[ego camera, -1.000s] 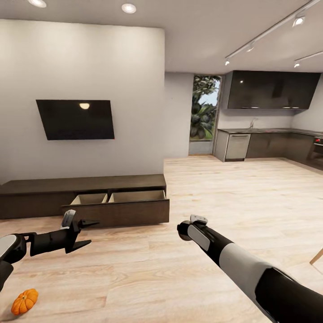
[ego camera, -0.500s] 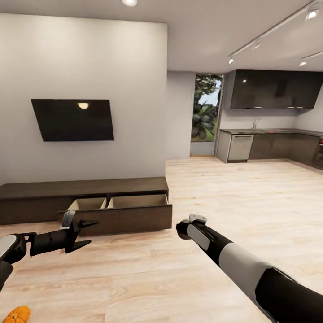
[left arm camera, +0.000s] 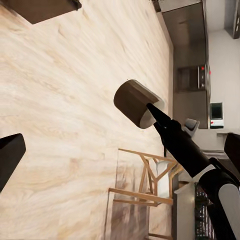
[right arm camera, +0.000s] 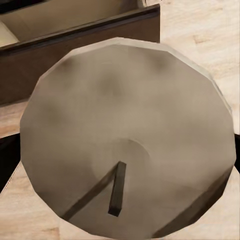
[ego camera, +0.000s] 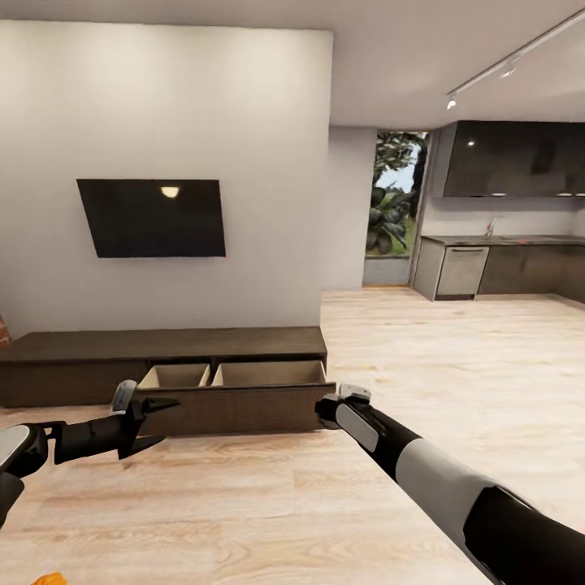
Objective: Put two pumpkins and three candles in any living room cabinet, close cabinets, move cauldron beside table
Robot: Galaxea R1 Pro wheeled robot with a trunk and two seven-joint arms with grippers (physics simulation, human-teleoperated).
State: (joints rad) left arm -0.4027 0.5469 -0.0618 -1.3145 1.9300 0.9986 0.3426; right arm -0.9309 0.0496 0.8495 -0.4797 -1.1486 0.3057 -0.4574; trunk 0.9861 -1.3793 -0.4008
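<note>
Candle on its way to the open cabinet

Right hand (left arm camera: 150, 111) clamps 1 candle (right arm camera: 127, 135) near the cabinet (ego camera: 236, 390), drawers open; left hand (ego camera: 154, 422) apart, empty; a pumpkin (ego camera: 50, 578) remains on the floor.

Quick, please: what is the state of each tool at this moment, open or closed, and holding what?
Left tool: open, holding nothing.
Right tool: closed on a candle, its wick end facing the wrist camera.
</note>
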